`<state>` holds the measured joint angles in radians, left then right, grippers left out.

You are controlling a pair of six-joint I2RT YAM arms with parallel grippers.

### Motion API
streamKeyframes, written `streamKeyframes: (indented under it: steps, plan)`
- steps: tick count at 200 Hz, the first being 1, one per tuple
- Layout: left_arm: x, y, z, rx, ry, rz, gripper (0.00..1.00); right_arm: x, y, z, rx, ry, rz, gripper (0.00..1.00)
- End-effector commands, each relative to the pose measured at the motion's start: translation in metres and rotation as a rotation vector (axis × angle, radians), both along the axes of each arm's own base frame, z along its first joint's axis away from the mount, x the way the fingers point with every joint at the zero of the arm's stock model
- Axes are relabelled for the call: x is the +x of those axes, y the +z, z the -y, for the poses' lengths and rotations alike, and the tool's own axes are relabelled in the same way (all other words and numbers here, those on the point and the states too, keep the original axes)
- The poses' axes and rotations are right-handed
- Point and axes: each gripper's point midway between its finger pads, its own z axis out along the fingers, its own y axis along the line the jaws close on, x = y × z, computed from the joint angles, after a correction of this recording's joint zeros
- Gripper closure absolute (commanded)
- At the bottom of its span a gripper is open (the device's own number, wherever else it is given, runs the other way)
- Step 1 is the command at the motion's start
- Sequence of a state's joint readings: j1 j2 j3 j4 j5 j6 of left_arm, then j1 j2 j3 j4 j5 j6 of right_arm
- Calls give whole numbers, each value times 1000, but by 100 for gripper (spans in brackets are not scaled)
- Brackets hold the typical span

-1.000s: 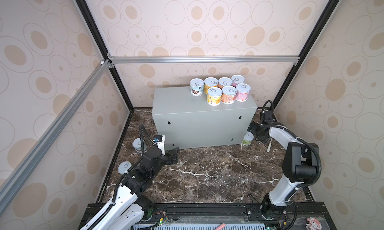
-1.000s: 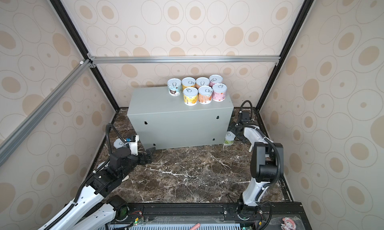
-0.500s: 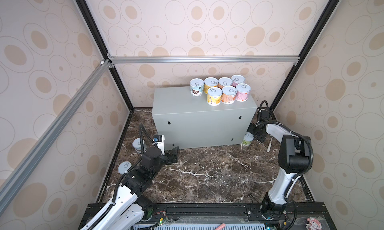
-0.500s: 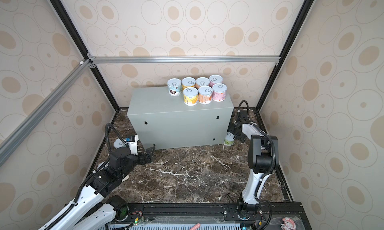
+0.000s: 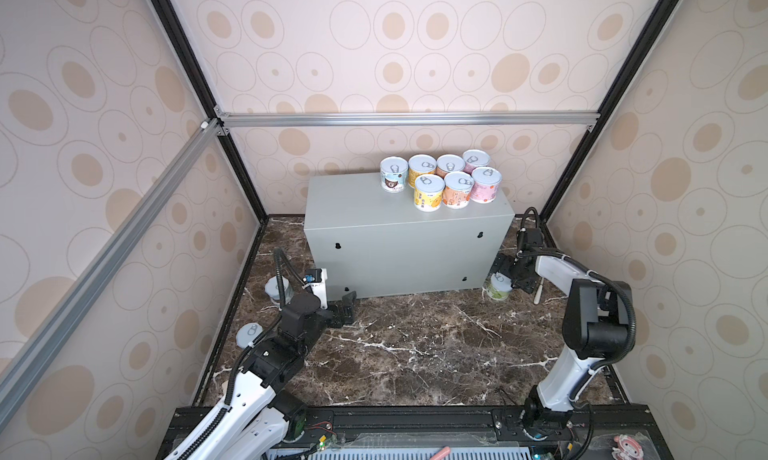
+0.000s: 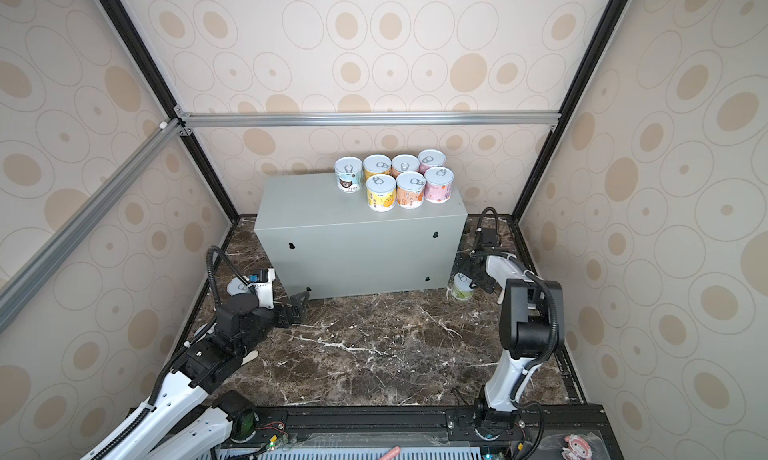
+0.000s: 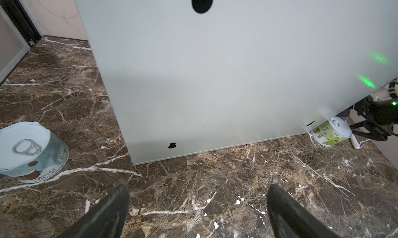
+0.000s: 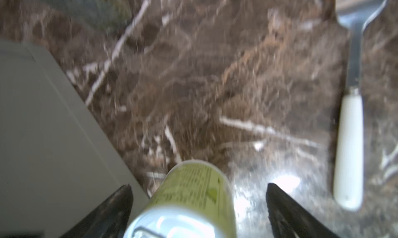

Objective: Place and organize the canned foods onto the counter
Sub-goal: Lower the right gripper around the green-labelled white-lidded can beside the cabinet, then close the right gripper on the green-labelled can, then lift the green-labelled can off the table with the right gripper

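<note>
Seven canned foods (image 5: 440, 179) are gathered upright on the counter (image 5: 407, 245), packed against the right rear corner of its top in two rows. Four stand at the back and three in front, their labels touching or nearly so. The left third of that top is left bare. A green can (image 5: 498, 286) is seen standing on the marble surface (image 5: 415, 345), just beside the counter's right front corner. The right gripper (image 5: 512, 275) is lowered around it with its jaws spread wide. In the right wrist view the green can (image 8: 189, 200) is framed between the two dark fingers (image 8: 112, 213), with a clear gap on one side, so it is not clamped; whether the other finger touches it cannot be told from the blurred picture. A white-handled utensil (image 8: 350, 153) lies flat on the marble near the right edge, apart from the green can. The left gripper (image 5: 345, 308) is held well above the marble near the counter's left front corner, fully spread and holding nothing. A pale teal can (image 7: 32, 150) stands on the marble by the counter's left side. Another can (image 5: 249, 335) is placed nearer the front along the marble's left edge, partly hidden by the left arm.
</note>
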<state>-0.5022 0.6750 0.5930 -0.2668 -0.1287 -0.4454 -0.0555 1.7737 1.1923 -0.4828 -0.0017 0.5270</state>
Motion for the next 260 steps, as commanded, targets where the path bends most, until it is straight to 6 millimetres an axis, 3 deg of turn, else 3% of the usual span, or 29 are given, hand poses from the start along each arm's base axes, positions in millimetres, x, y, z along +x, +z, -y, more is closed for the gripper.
streamKeyframes:
  steps: [1,49,80,147,260]
  plan:
    - [2,8,0,-29,-1,25,1,-25,1,-8,-1,39,-35,1]
    - [2,7,-1,-28,2,21,1,-56,-5,-11,7,42,-43,1]
    - [2,8,-1,-35,3,24,1,-63,-11,-9,-9,38,-39,1]
    - [2,6,-4,-23,14,19,1,-54,-2,2,-74,-26,199,1]
    - [4,2,-5,-20,27,11,1,-42,-5,-3,-227,-149,310,0]
